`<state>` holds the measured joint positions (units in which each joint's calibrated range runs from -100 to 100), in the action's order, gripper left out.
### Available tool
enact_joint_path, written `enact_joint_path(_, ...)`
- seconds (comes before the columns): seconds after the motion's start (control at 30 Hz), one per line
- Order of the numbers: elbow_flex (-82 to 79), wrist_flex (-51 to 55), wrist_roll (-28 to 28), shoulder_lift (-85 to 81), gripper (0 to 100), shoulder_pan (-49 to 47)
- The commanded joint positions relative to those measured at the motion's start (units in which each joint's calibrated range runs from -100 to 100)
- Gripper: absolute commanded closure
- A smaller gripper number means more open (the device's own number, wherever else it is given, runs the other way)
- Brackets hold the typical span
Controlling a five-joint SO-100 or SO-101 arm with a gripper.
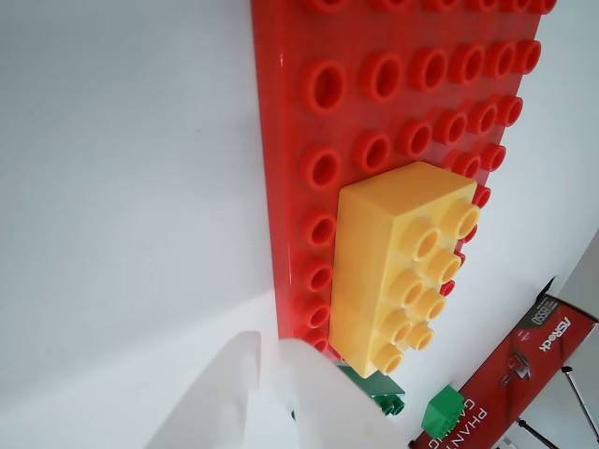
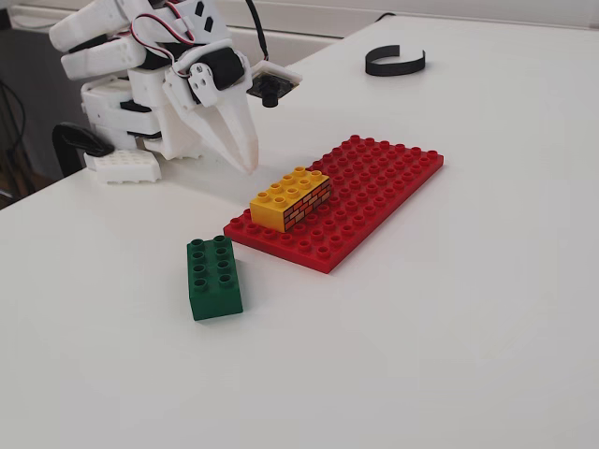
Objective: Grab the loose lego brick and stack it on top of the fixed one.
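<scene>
The loose dark green lego brick (image 2: 215, 276) lies on the white table, in front of the near left corner of the red baseplate (image 2: 374, 187). The fixed yellow brick (image 2: 290, 196), with a brick-wall pattern on its side, sits on the plate's near left end. My white gripper (image 2: 249, 166) hangs empty just behind and left of the yellow brick, fingers together. In the wrist view the yellow brick (image 1: 384, 271) stands on the baseplate (image 1: 290, 112). A corner of the green brick (image 1: 376, 384) shows beyond my gripper (image 1: 281, 402) at the bottom edge.
The arm's white base (image 2: 122, 112) stands at the back left. A black C-shaped band (image 2: 395, 64) lies at the far side of the table. In the wrist view a red printed box (image 1: 524, 360) and a small bright green object (image 1: 442, 410) show past the table edge.
</scene>
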<state>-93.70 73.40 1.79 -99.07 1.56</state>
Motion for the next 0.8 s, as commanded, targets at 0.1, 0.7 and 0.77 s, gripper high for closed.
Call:
enact_joint_path(0.1,0.8,1.2,0.2,-0.4,99,-0.3)
enact_joint_path(0.7,27.1,5.5,10.2,6.1,99,6.0)
enact_joint_path(0.77,34.7,9.3,12.7,14.7,99,6.2)
